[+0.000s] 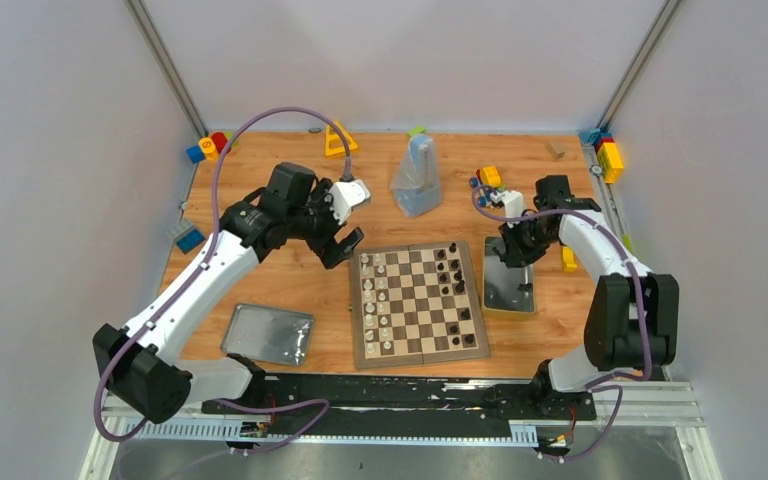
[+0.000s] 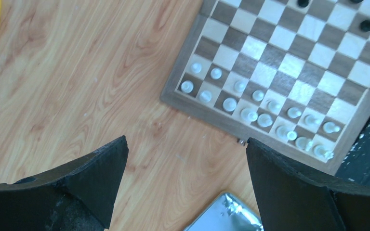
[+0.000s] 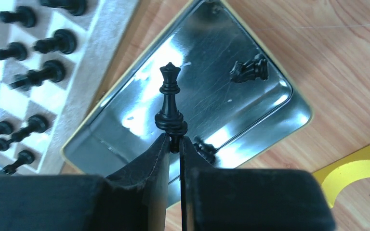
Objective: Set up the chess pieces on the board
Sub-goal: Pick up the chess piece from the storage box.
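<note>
A two-armed robot works over a wooden table (image 1: 290, 285) with a chessboard in the middle. The step in hand appears to be carrying one black piece from storage to the board.

The right gripper (image 3: 173, 142) has its fingers closed tight on the base of a tall black piece (image 3: 170, 98) with a crowned top, either a king or a queen. The piece sticks out past the fingertips, crown pointing away from the wrist, above an open silver tin (image 3: 207, 72) that lies just right of the board (image 1: 418, 305). A black knight (image 3: 249, 70) lies on its side in the tin, and another dark piece is half hidden behind the fingers.

On the board, white pieces (image 2: 250, 113) fill the two files along the left edge, and black pieces (image 3: 53, 43) stand along the right edge.

The left gripper (image 2: 185, 163) hovers over bare table beside the board's far left corner, fingers spread wide and holding nothing. The tin's lid (image 1: 268, 333) lies left of the board.

The next move likely calls for moving the held piece left to a free square on the black side and setting it down base first. That is awkward, because the fingers cover the base.
</note>
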Robot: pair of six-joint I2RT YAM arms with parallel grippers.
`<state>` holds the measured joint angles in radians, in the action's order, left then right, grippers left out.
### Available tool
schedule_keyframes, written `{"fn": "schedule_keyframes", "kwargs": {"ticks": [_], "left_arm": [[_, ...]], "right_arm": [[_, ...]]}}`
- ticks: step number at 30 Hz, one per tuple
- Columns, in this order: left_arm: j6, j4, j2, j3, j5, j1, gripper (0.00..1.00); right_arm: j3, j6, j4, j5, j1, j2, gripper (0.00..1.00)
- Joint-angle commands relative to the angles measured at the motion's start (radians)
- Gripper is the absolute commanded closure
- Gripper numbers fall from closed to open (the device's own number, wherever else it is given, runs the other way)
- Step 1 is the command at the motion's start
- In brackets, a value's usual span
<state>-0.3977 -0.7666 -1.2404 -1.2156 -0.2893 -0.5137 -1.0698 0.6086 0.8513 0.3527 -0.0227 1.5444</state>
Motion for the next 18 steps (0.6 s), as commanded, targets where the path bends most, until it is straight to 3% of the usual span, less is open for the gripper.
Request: {"fn": "schedule_keyframes", "kwargs": {"ticks": [1,9,18], "left_arm": [[0.076,0.093,-0.029,-0.058,-0.183,0.006,0.00],[0.274,0.233,-0.134,-0.115,-0.469,0.004,0.03],[0.606,0.485,-0.290,-0.219,-0.631,-0.011,0.10]], "right_arm": [[-0.038,0.009,0.085,0.125,0.003,-0.115,0.96],[-0.139,0.017,0.156,0.409,-0.047,-0.194,0.98],[-0.176,-0.020,0.089,0.639,-0.119,-0.204,0.99]]}}
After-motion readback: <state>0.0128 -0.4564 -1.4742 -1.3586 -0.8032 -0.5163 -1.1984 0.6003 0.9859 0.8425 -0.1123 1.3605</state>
